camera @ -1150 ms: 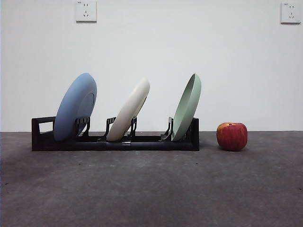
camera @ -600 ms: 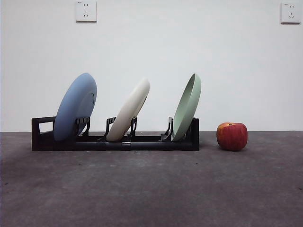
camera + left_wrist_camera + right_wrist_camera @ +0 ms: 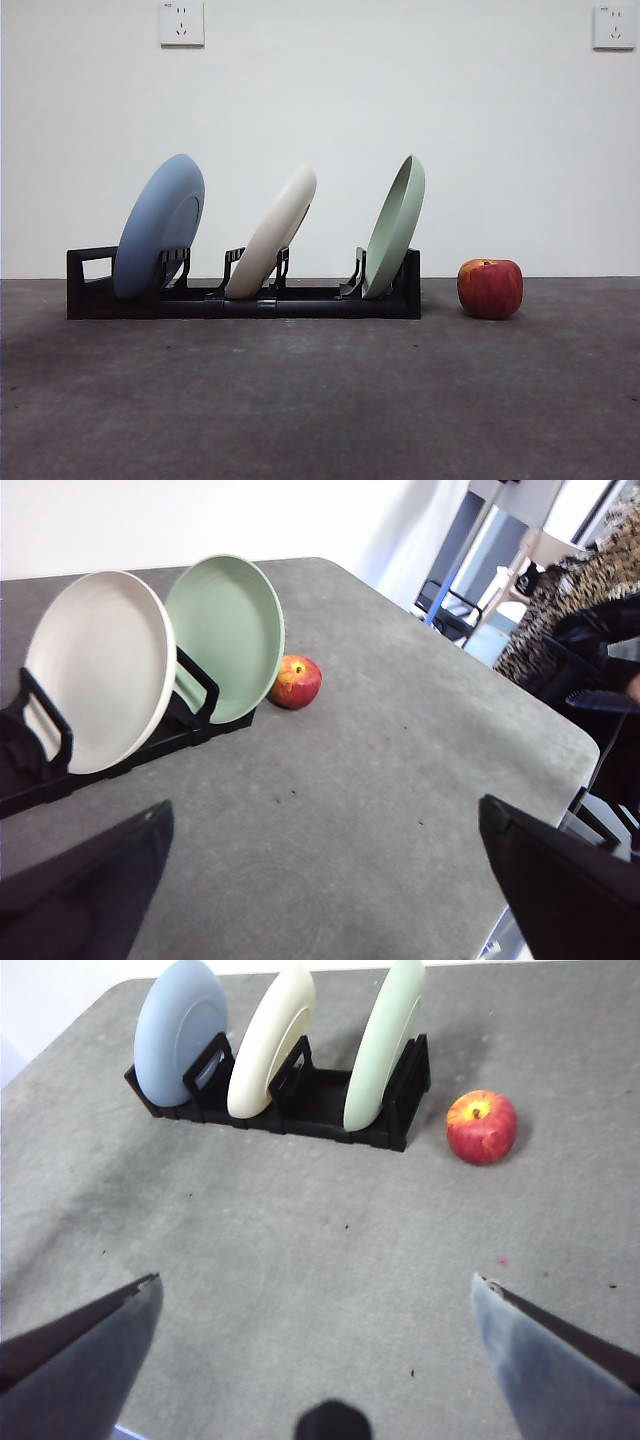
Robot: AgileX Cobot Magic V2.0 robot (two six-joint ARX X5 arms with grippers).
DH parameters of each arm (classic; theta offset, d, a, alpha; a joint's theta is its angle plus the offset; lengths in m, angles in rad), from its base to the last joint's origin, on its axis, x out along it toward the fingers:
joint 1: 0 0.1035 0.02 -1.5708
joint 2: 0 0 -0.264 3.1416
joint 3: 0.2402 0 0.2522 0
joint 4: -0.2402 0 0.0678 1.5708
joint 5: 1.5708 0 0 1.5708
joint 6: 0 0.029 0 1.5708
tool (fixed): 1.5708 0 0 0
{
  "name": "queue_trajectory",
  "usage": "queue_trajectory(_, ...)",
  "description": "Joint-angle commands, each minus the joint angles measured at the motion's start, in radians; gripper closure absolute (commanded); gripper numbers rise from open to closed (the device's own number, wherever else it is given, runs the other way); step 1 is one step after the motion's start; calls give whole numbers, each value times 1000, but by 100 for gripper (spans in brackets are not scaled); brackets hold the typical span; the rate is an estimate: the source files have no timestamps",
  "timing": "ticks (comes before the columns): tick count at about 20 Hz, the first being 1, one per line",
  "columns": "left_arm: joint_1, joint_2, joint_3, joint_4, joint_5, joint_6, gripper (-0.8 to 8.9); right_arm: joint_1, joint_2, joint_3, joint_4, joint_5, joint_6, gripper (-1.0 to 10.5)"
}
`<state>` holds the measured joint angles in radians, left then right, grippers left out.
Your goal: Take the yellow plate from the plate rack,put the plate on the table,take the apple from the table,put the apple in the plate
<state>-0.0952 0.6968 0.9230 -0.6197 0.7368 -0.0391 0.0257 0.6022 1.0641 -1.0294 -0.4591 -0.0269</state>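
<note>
Ahead of both pincers, well apart from either, the plate rack [image 3: 243, 288] stands exactly as it did a second ago: nothing on the table [image 3: 320, 400] has shifted, so the task has not begun. The yellow plate [image 3: 272, 233] leans in the rack's middle slot, between the blue plate [image 3: 160, 226] and the pale green plate [image 3: 395, 227]. The apple [image 3: 490, 288] rests on the table just beside the rack's green-plate end, not touching it.

The left gripper [image 3: 320, 880] has its jaws spread wide and holds nothing; from it, the cream plate and green plate lie ahead, the apple beyond them. The right gripper [image 3: 315, 1350] is likewise wide open and empty, facing the whole rack, with the apple ahead and off to one side.

Broad bare tabletop lies between the pincers and the rack, likely ample for setting the plate down. The left wrist view shows the table's rounded corner and edge near that pincer, so I would keep the plate inboard. The neighbouring plates stand clear of the cream one's rim; lifting it up along its own lean seems safest.
</note>
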Motion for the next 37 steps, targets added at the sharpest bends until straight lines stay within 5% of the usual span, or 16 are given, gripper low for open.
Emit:
queue_trajectory(1, -34, 80, 30, 46, 0, 64, 247, 0, 12, 5, 0, -16, -6, 376)
queue_trajectory(12, -261, 732, 428, 156, -320, 301, 247, 0, 84, 5, -19, -33, -7, 379)
queue_trajectory(19, -310, 1064, 593, 286, -407, 314, 247, 0, 90, 5, -20, -33, -7, 379)
queue_trajectory(28, -316, 1219, 593, 379, -476, 308, 262, 0, 94, 5, -18, -33, -7, 380)
queue_trajectory(34, -318, 1228, 593, 372, -467, 305, 628, 0, 103, 5, -18, -32, -7, 381)
queue_trajectory(37, -318, 1228, 593, 367, -431, 301, 699, 0, 103, 5, -18, -32, -7, 381)
